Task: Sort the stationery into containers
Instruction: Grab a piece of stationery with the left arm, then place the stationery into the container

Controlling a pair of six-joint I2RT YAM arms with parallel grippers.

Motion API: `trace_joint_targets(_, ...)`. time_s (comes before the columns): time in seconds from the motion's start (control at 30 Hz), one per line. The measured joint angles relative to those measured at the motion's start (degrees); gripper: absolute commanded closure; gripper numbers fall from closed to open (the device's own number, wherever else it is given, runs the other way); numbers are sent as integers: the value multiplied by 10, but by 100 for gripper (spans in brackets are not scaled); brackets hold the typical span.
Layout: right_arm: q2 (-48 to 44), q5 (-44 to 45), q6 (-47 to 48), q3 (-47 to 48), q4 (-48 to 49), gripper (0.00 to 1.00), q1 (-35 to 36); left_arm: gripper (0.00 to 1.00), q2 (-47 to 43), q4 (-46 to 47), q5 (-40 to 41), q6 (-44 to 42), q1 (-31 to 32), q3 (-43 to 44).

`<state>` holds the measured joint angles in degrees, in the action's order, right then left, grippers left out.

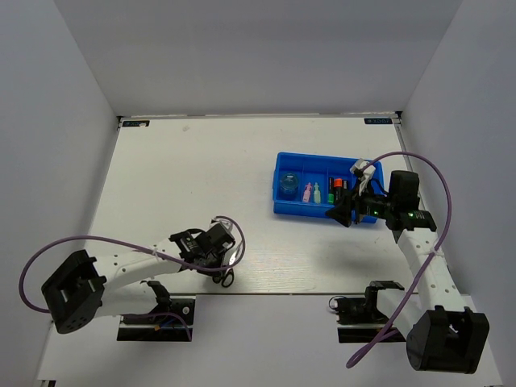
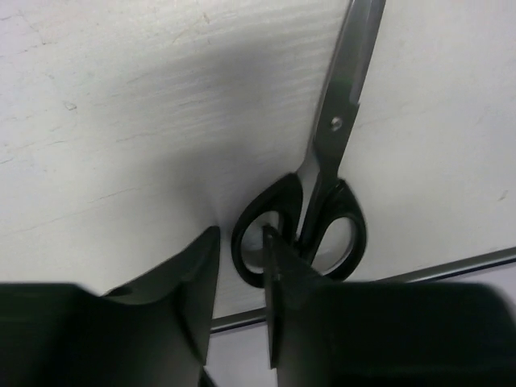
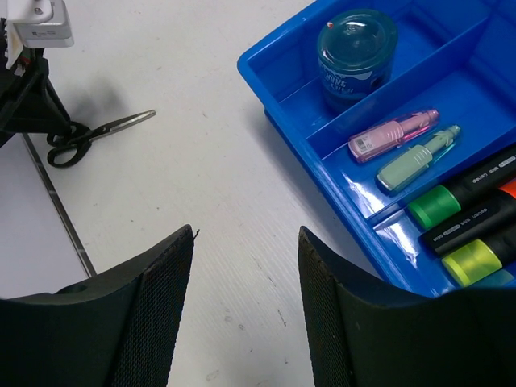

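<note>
Top external view, read from the left: the left gripper (image 1: pixel 218 260) is down at the scissors (image 1: pixel 226 278), which lie flat on the table (image 1: pixel 177 185) close to its near edge, well apart from the blue tray (image 1: pixel 300 213); in the left wrist view the jaws stand apart with a narrow gap, one finger (image 2: pixel 278 270) over a handle loop and the loop's outer rim lying in the gap, nothing pinched yet; the step in hand is judged to be the grasp of the scissors. To do it well, keep that rim centred between the pads; close squarely so the handle does not pivot; lift straight up before swinging right, since the blades trail and the table edge is near; set them down along a compartment, not across a rib. Further right, the right gripper (image 3: pixel 246 238) hangs over the tray's right half, fingers spread wide, holding nothing. Count: scissors, one; tray, one; round teal pot (image 3: pixel 357 48), one, in the end compartment; pink highlighter (image 3: pixel 393 135), one, and pale green highlighter (image 3: pixel 417 160), one, together in the next; black-bodied highlighters, three, capped green (image 3: pixel 435 205), orange (image 3: pixel 506 190) and yellow (image 3: pixel 476 260), in the compartment beyond; five highlighters in all, every one already in the tray.
</note>
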<state>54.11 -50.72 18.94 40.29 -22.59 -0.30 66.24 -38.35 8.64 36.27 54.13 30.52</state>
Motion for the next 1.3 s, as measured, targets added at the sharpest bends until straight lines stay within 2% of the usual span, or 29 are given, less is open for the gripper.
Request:
trace_joint_targets(0.07,0,0,0,0,0,42,0,70,3,14,-1,2,0,-2)
trace_joint_targets(0.13,0,1,0,0,0,42,0,84,10,31,-2,3,0,-2)
trace_joint_targets(0.2,0,4,0,0,0,42,0,92,19,53,-5,5,0,-2)
trace_joint_targets(0.23,0,5,0,0,0,42,0,100,21,65,-10,3,-1,-3)
trace_joint_targets(0.3,0,8,0,0,0,40,0,100,25,81,-16,4,0,-2)
trace_joint_targets(0.33,0,9,0,0,0,10,0,100,26,81,-18,1,0,1)
trace_joint_targets(0.47,-1,23,5,0,-1,10,0,100,33,26,-22,-26,-1,37)
trace_joint_targets(0.6,-7,62,3,0,1,10,0,100,44,-41,-37,-76,-1,169)
trace_joint_targets(0.63,-11,75,-3,0,2,13,0,100,48,-43,-44,-86,-1,206)
trace_joint_targets(0.67,-16,91,-7,0,5,31,0,100,53,-40,-52,-97,-1,246)
trace_joint_targets(0.7,-21,113,-13,0,8,51,1,100,61,-41,-61,-107,-1,287)
trace_joint_targets(0.77,-30,156,-32,0,21,100,0,100,82,-28,-85,-126,-1,355)
trace_joint_targets(0.87,-39,274,-84,2,43,100,1,100,136,-15,-120,-147,-1,441)
trace_joint_targets(1.03,-40,521,-162,4,82,100,0,100,313,33,-197,-166,-4,603)
trace_joint_targets(1.1,-42,599,-186,4,98,100,-1,100,375,66,-234,-159,-7,641)
trace_joint_targets(1.2,-50,681,-206,4,118,100,-7,100,471,108,-293,-134,-16,711)
trace_joint_targets(1.3,-56,723,-218,4,132,100,-13,100,568,165,-340,-92,-26,801)
